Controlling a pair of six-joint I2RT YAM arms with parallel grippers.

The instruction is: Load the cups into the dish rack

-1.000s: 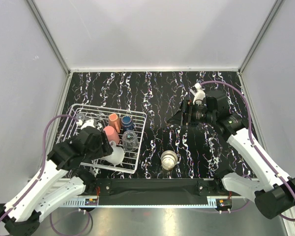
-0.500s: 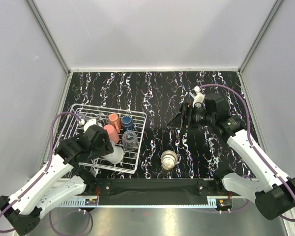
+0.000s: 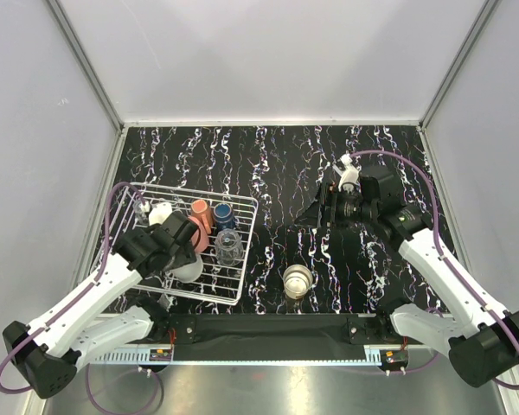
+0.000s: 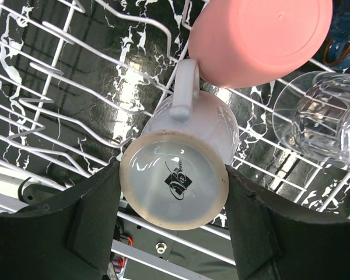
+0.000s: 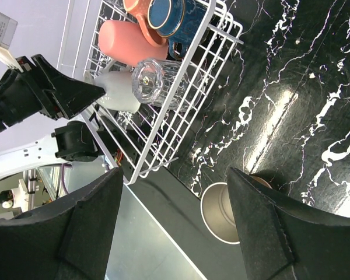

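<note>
The white wire dish rack (image 3: 242, 226) sits at the left of the table. Inside it are a coral-red tumbler (image 3: 201, 211), a salmon mug (image 3: 196, 233), a dark blue cup (image 3: 224, 216) and a clear glass (image 3: 228, 248). My left gripper (image 3: 183, 258) is shut on the pale blue-white mug (image 3: 189, 271) over the rack's near part. In the left wrist view the mug's base (image 4: 174, 182) sits between both fingers (image 4: 93, 221), handle toward the salmon mug (image 4: 259, 35). A beige cup (image 3: 297, 281) stands on the table near the front edge. My right gripper (image 3: 325, 207) is open and empty, above the table right of the rack.
The right wrist view shows the rack's near corner (image 5: 141, 170), the glass (image 5: 149, 79), the blue cup (image 5: 181, 17) and the beige cup (image 5: 224, 219) below. Grey walls enclose the black marbled table (image 3: 277, 164). A metal rail (image 3: 268, 328) runs along the front edge.
My left arm has swung, carrying the pale mug a little left and lower in the rack's near part. My right gripper has hardly moved and stays open.
</note>
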